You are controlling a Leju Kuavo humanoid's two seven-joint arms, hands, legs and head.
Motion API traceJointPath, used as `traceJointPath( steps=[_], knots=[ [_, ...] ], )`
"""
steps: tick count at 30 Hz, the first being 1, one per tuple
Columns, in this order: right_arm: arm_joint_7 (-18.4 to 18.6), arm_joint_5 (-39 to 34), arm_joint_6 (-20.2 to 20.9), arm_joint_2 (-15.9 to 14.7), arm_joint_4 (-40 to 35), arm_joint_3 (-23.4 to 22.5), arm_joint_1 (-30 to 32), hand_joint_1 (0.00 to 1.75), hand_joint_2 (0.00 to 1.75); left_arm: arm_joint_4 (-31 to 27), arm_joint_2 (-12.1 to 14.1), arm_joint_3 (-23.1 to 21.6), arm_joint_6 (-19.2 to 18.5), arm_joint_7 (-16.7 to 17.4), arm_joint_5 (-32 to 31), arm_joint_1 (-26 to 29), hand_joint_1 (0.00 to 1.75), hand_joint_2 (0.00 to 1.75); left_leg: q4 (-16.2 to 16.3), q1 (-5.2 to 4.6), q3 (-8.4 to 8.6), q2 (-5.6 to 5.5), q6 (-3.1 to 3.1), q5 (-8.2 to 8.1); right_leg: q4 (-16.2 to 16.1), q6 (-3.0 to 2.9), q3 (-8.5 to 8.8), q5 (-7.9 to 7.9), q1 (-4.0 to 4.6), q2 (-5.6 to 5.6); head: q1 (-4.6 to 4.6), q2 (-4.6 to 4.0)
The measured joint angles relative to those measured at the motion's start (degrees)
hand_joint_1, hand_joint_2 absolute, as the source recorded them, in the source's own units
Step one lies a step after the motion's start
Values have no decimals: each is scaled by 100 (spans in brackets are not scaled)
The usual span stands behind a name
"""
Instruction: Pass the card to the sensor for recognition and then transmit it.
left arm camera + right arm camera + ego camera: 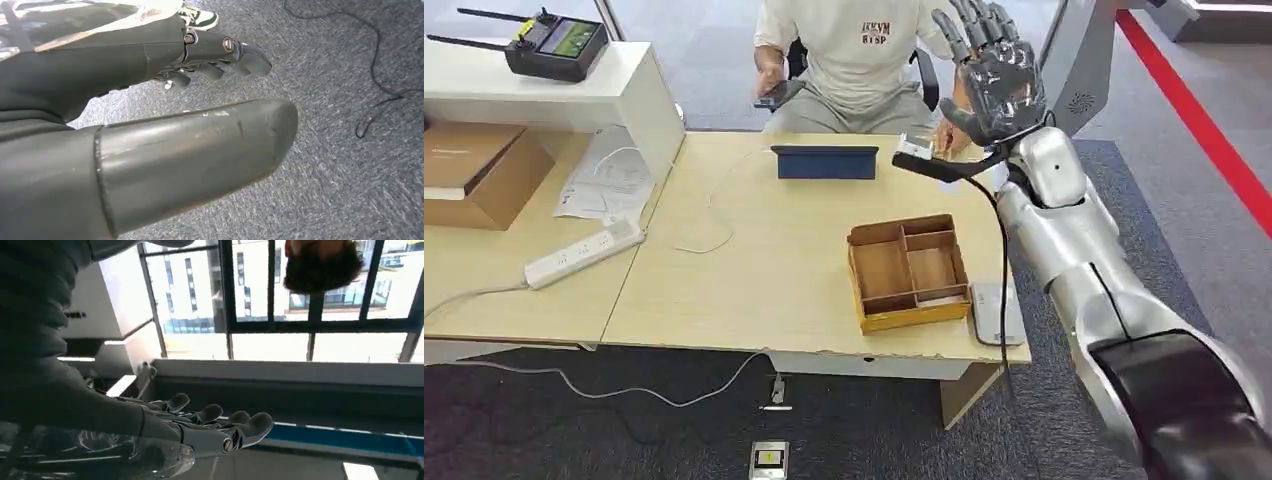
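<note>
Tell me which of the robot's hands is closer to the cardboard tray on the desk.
Right. The right hand is raised, fingers spread, beyond the cardboard tray near the seated person. The left hand hangs over the carpet, away from the desk.

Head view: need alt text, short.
The robot's right hand is raised with fingers spread, empty, over the far right of a wooden table, in front of a seated person. On the table are a compartmented cardboard tray and a dark blue device.
</note>
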Motion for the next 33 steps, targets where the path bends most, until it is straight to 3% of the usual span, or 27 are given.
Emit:
traceJointPath(
  steps=[8,12,18,24,33],
  knots=[
    [-652,405,-4,-741,-1030,-570,-198,0,175,4,-7,9,31,114,162,12,0,0,8,-2,-4,-1,3,-2,-3,1,1,1,-1,0,0,0],
    [-601,239,-4,-1172,-1240,-883,-336,0,175,4,-17,37,33,242,252,10,0,0,13,-2,-1,1,3,-3,-5,2,1,2,-2,0,-2,0],
    [-853,-89,-4,-1713,-1325,-1613,-347,0,175,7,-59,87,70,404,363,2,0,0,13,-2,-1,3,6,-6,-7,3,1,2,-2,1,-4,0],
    [-1362,-19,-4,-2079,-1319,-2806,-85,0,175,7,-164,195,258,540,483,-3,0,0,14,-2,-3,1,8,-7,-8,3,2,1,-2,0,-2,0],
    [-1231,387,-2,-2592,-1247,-4867,702,0,175,9,-306,367,407,835,619,-8,0,0,14,-3,-4,1,11,-12,-13,7,2,-2,-2,0,-2,0]
  ],
)
